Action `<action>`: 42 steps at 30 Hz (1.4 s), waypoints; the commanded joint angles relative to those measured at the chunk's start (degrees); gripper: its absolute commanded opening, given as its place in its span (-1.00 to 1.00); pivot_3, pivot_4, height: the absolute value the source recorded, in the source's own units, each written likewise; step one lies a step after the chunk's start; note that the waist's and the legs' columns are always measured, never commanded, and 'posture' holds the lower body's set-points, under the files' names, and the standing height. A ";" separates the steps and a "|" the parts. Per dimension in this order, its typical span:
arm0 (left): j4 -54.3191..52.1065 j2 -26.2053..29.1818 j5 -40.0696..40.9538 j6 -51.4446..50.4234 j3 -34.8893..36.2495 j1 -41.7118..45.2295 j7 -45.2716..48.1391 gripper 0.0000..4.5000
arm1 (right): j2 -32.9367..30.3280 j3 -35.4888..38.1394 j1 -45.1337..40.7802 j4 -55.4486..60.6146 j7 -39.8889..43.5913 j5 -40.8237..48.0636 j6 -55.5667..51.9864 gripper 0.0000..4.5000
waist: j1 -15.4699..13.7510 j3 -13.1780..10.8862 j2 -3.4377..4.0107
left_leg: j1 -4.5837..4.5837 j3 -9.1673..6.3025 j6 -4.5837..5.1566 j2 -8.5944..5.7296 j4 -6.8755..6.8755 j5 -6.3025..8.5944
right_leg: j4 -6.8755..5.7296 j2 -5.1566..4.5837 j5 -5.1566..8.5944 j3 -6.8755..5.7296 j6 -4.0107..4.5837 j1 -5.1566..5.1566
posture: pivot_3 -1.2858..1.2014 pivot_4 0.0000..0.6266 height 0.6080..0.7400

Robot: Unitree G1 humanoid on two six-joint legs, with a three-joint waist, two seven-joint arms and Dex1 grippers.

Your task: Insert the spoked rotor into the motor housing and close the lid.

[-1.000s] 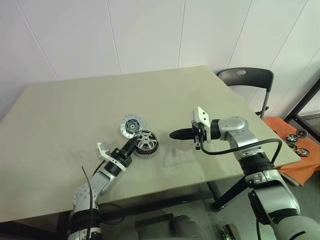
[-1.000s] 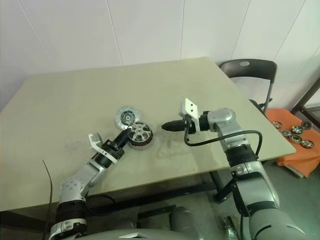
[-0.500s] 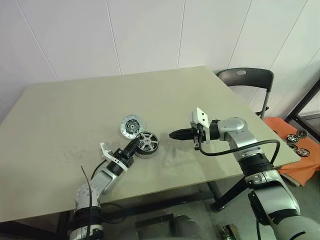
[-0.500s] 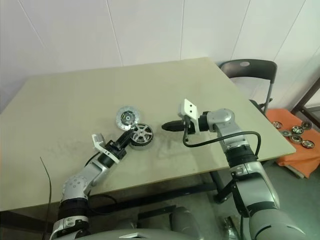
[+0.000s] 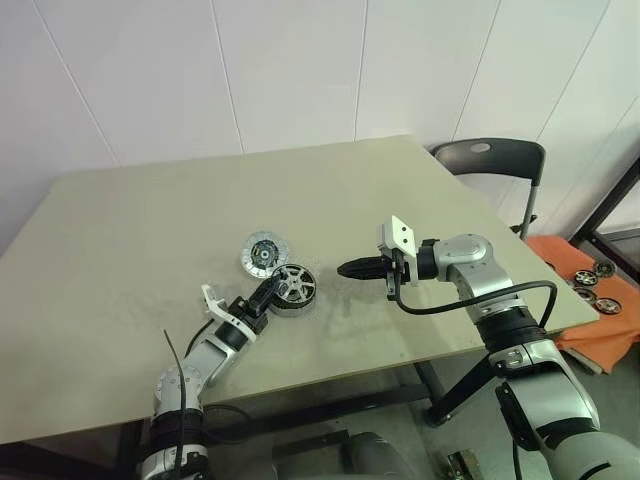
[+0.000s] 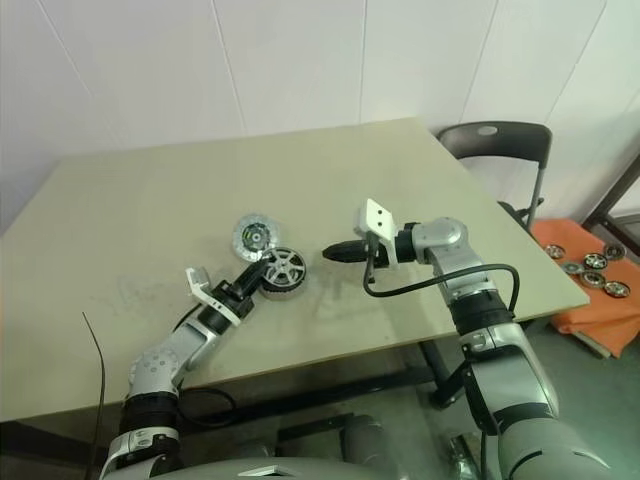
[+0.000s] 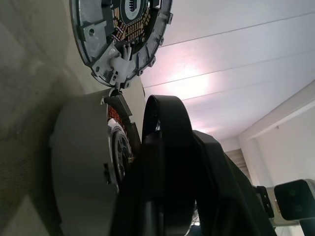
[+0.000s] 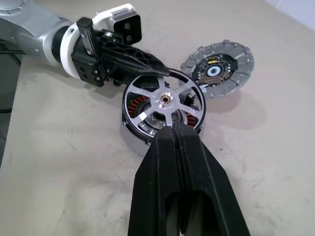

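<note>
Rotor-and-housing assembly on the bench (image 5: 120,230), seen from the head and both wrists. The spoked rotor (image 8: 165,101), a thin black-rimmed wheel with pale spokes, sits in the top of the motor housing (image 8: 135,135), whose copper windings show between the spokes. Whether it is fully seated cannot be told. The lid (image 8: 219,66) sits tilted, one side raised off the bench, just beside the housing, on its far side, inner face up; the left wrist view suggests the two rims nearly touch.

The left end effector (image 8: 157,70) reaches in low from the near side, its tips at the rotor's black rim. Its fingers are gripping the rim. The right end effector (image 5: 349,268) is clenched on nothing, its two fingers pressed together, and hangs above the bench a little to the right of the housing, pointing toward it.

Handling, as judged: all three parts look like rigid metal. The rotor seems light and thin, best taken by its outer rim rather than by a spoke. The housing appears heavier and likely stays put when pressed from above, yet could slide on the smooth bench if pushed sideways. The lid is a flat disc lying tilted, so there is a raised edge to catch; a pinch across its ribbed rim seems the soundest hold.

A chair (image 5: 490,160) stands beyond the right corner of the bench.
</note>
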State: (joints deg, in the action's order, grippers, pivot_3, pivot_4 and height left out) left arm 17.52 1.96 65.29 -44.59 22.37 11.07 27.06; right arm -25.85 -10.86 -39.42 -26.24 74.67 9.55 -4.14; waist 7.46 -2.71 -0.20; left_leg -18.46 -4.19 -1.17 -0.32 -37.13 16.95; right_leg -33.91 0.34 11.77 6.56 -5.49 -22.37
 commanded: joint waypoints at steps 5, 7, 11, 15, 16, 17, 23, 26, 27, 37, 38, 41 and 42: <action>3.36 0.81 -3.43 0.22 1.37 0.18 -3.67 0.44 | 0.47 0.29 -1.36 0.29 -0.56 -0.19 1.77 -1.00 | 0.00 0.01 0.12 | -0.01 -0.53 -0.01 -0.01 0.00 0.01 | 0.89 -0.10 -0.01 -0.47 -0.01 0.55 | 0.03 -1.00 1.00; 2.21 1.01 -3.02 0.08 1.99 -0.17 -3.89 0.44 | 0.56 0.25 -1.33 0.23 -0.73 -0.29 1.85 -1.00 | -0.09 0.01 0.12 | 0.01 -0.53 -0.02 -0.10 -0.01 0.02 | 0.87 -0.21 -0.01 -0.45 -0.02 0.61 | 0.03 -1.00 1.00; 0.23 2.59 -2.33 -0.36 3.71 -1.15 -4.70 0.44 | 0.90 0.09 -1.41 -0.44 -1.23 -0.73 2.38 -1.00 | -0.31 0.01 0.12 | 0.00 -0.59 -0.09 -0.14 0.16 0.06 | 0.66 -0.20 -0.01 -0.46 -0.02 0.44 | 0.03 -1.00 1.00; -2.06 4.72 -0.95 -2.15 4.61 -2.52 -4.42 0.44 | 1.77 -0.08 -1.86 -1.35 -1.76 -1.25 2.77 -1.00 | -0.01 0.00 0.12 | -0.07 -0.59 0.00 -0.08 0.36 0.01 | 0.40 -0.03 -0.01 -0.41 -0.02 0.04 | 0.03 -1.00 1.00; -2.36 5.24 -0.60 -2.48 4.87 -2.92 -4.34 0.44 | 1.97 -0.09 -1.95 -1.60 -1.87 -1.37 2.92 -1.00 | 0.04 0.00 0.12 | -0.06 -0.59 0.00 -0.06 0.41 0.01 | 0.36 0.00 -0.01 -0.39 -0.01 -0.01 | 0.03 -1.00 1.00; -2.50 5.76 -0.41 -2.67 5.09 -3.25 -4.23 0.44 | 2.19 -0.12 -2.06 -1.87 -2.00 -1.49 3.08 -1.00 | 0.09 0.00 0.12 | -0.04 -0.59 0.01 -0.06 0.47 0.01 | 0.36 0.02 -0.01 -0.39 -0.01 -0.04 | 0.03 -1.00 1.00; -2.66 7.78 -0.25 -2.81 5.85 -4.74 -3.78 0.44 | 3.00 -0.13 -2.40 -3.26 -2.30 -1.75 4.01 -1.00 | 0.63 0.00 0.11 | 0.03 -0.55 0.03 -0.06 0.88 -0.01 | 0.37 0.05 0.07 -0.32 0.12 -0.21 | 0.03 -1.00 1.00; -2.56 8.01 -0.77 -2.59 5.30 -5.69 -3.78 0.44 | 3.10 -0.09 -2.35 -3.73 -2.27 -1.66 4.52 -1.00 | 1.22 0.00 0.11 | 0.04 -0.56 0.03 -0.04 0.98 -0.01 | 0.36 0.06 0.09 -0.32 0.17 -0.23 | 0.03 -1.00 1.00; -2.74 7.96 -0.92 -2.61 5.00 -6.05 -3.77 0.44 | 3.11 -0.08 -2.27 -3.74 -2.24 -1.60 4.60 -1.00 | 1.40 0.00 0.11 | 0.04 -0.56 0.03 -0.04 0.98 -0.01 | 0.35 0.06 0.10 -0.33 0.18 -0.23 | 0.03 -1.00 1.00; -7.62 7.96 0.72 -4.80 2.95 -4.76 -3.13 0.44 | 2.91 0.02 -1.86 -3.95 -2.16 -1.53 5.13 -1.00 | 1.34 -0.02 0.07 | 0.02 -0.56 0.03 -0.04 0.98 -0.01 | 0.36 0.08 0.12 -0.32 0.21 -0.27 | 0.03 -1.00 1.00; -8.66 7.96 1.19 -5.27 2.64 -4.18 -3.21 0.44 | 2.87 0.02 -1.80 -3.90 -2.14 -1.52 5.14 -1.00 | 1.30 -0.03 0.05 | -0.01 -0.56 0.03 -0.04 0.98 -0.01 | 0.36 0.07 0.12 -0.32 0.21 -0.29 | 0.03 -1.00 1.00; -11.20 7.62 2.45 -6.33 2.08 -2.27 -4.08 0.44 | 2.76 0.08 -1.73 -4.05 -2.09 -1.54 5.37 -1.00 | 1.13 -0.10 -0.04 | -0.08 -0.56 0.03 -0.05 0.97 -0.01 | 0.37 0.06 0.12 -0.32 0.21 -0.33 | 0.03 -1.00 1.00; -12.12 7.38 2.95 -6.67 1.94 -1.69 -4.73 0.44 | 2.76 0.08 -1.73 -4.09 -2.12 -1.56 5.44 -1.00 | 1.04 -0.13 -0.09 | -0.11 -0.57 0.03 -0.05 0.97 -0.01 | 0.37 0.05 0.12 -0.32 0.20 -0.34 | 0.03 -1.00 1.00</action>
State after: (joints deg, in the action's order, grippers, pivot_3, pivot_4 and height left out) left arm 8.45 8.92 66.85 -50.89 24.26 7.53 22.87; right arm -23.05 -11.49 -39.90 -30.80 72.47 7.57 0.37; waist 8.50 -2.85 -0.29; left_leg -18.61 -4.76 -1.14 -0.38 -36.17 16.94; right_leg -33.54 0.38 11.88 6.24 -5.29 -22.74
